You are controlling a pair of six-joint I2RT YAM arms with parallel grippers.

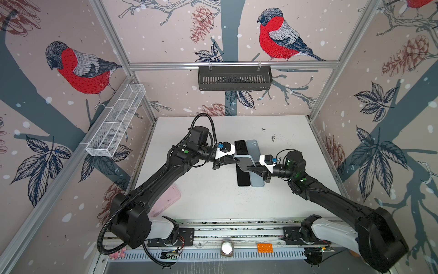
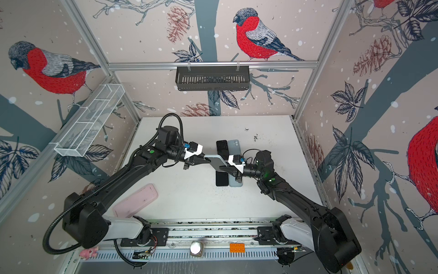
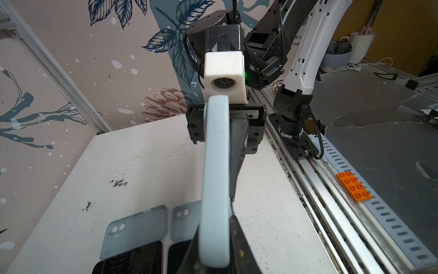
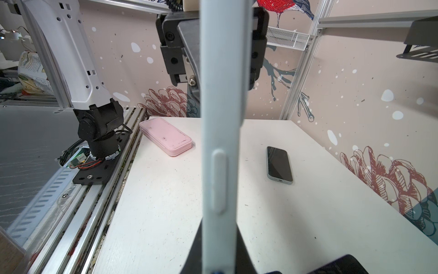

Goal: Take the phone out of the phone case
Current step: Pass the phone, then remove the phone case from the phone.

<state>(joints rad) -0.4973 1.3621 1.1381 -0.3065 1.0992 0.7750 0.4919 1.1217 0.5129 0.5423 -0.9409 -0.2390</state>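
Left fingers: I am closing my left gripper on the 9 o'clock end of the phone case. My fingers are pressing on its two broad faces.
Right fingers: I am keeping my right gripper closed on the 3 o'clock end in the same way, with one finger lying across the upper face.
Where the case is: I am holding it in the air over the middle of the table, with only my fingers touching it.
Left wrist view only: it is showing two empty blue cases with camera cut-outs lying below the held one, and dark phones just beside them.
Right wrist view only: it is showing the side button on the case's thin edge. It is also showing one of the dark phones face up on the right of the view and a pink case on the left.
Top views only: both are showing a broad grey face with a blue rim turned upward and slightly tilted.
Long axis: it is running from about 10 o'clock to 4 o'clock, from gripper to gripper.
Phone inside: I am not seeing enough to tell whether one is seated there.
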